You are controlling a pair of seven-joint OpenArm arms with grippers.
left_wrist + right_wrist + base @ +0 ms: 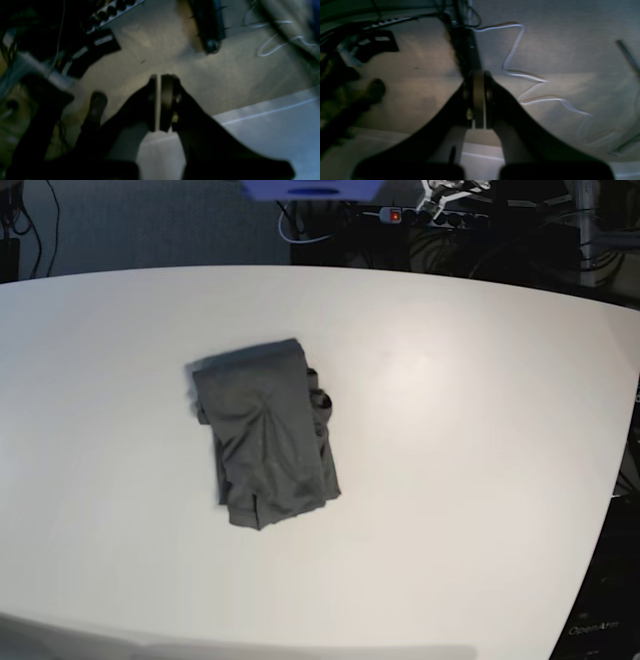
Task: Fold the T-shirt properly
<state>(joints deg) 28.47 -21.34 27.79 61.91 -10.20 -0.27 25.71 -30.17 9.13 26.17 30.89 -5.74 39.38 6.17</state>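
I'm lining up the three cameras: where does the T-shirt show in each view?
Base: T-shirt lies folded left of centre on the white table.
Left wrist: not in it.
Right wrist: not in it.
Shared landmark: the table's pale edge at the bottom of both wrist views.

You are looking at a lab or robotics workspace: a wide white surface [480, 430], a power strip [430, 216] with a lit red switch behind it, loose white cable [520, 75] trailing over grey carpet [570, 50].
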